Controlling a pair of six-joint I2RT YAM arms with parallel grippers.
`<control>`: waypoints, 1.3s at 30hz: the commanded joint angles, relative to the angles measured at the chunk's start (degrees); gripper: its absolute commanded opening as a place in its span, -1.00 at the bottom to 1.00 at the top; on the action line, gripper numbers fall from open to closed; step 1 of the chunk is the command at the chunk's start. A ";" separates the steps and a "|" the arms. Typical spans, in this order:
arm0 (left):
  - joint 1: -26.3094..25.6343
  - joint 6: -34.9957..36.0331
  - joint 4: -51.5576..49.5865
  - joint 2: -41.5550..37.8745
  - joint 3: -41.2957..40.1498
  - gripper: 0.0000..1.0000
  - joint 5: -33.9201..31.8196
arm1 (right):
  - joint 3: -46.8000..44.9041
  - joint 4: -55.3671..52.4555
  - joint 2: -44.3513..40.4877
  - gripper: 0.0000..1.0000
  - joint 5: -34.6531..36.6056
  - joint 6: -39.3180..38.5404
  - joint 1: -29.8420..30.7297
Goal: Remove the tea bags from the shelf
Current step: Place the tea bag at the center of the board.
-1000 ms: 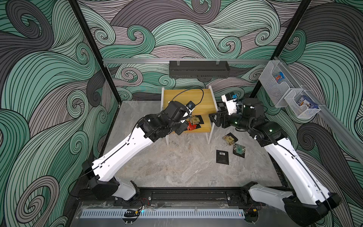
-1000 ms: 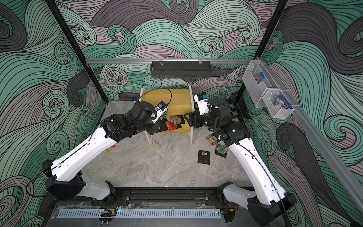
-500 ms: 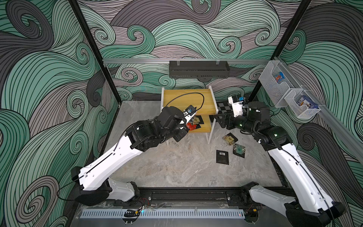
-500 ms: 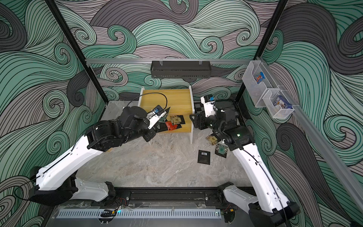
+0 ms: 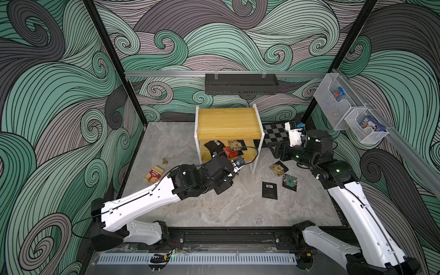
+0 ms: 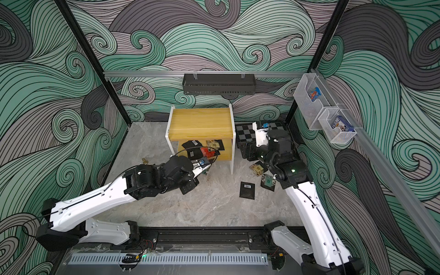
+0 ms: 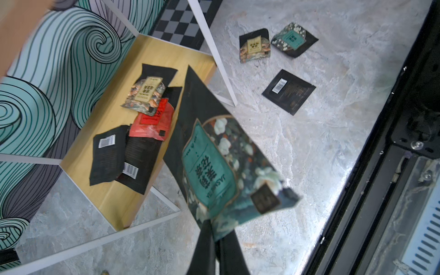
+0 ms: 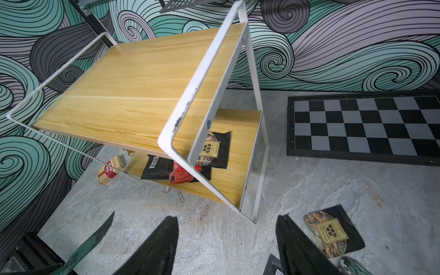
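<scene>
Pinching a teal tea bag by its sealed edge, the left gripper is holding it just near of the shelf. The glossy packet is looking light, thin, slightly floppy and probably slippery. Other flat sachets are lying on the lower yellow board. The right gripper is hovering with jaws apart.

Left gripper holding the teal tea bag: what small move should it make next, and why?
Probably lower toward the marble floor and open. The left gripper is shut on the teal jasmine tea bag, which hangs in front of the shelf, off its boards, and three other tea bags lie on that floor nearby.
</scene>
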 commanded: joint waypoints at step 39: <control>-5.27 -4.80 19.25 33.26 -5.79 -0.95 -4.35 | -7.00 0.64 -6.26 0.40 2.63 5.57 -6.62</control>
